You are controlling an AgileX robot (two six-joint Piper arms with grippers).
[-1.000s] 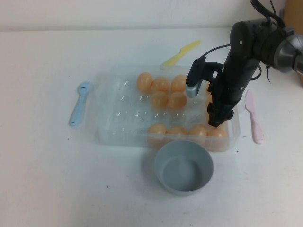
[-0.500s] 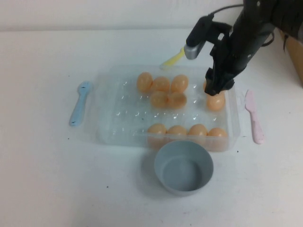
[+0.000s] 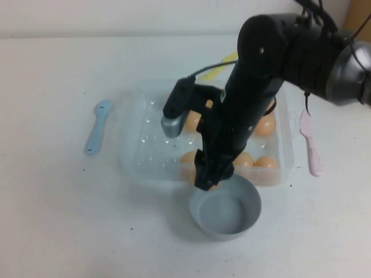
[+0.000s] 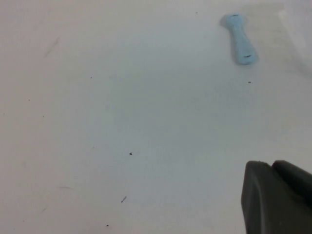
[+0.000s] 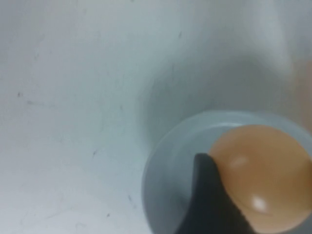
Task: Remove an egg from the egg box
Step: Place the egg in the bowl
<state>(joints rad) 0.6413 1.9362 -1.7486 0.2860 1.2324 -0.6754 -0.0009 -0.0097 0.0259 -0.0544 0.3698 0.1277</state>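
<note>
My right gripper (image 3: 207, 178) is shut on a peach-orange egg (image 5: 263, 175) and holds it above the far rim of the round grey-blue bowl (image 3: 232, 223), which also shows in the right wrist view (image 5: 163, 195). One dark finger (image 5: 209, 204) presses the egg's side. In the high view the arm partly hides the held egg. The clear egg box (image 3: 134, 152) lies behind the bowl, with several more eggs (image 3: 265, 124) in its cells, partly covered by the arm. My left gripper (image 4: 275, 197) hovers over bare table, its fingers together and empty, out of the high view.
A blue spoon (image 3: 97, 126) lies left of the box and shows in the left wrist view (image 4: 239, 39). A pink spoon (image 3: 310, 145) lies right of the box. A yellow utensil (image 3: 223, 61) lies behind it. The table is white.
My right gripper rose from the box's right side with an egg, then swung forward and left to the bowl's rim. The left arm has not visibly moved.
</note>
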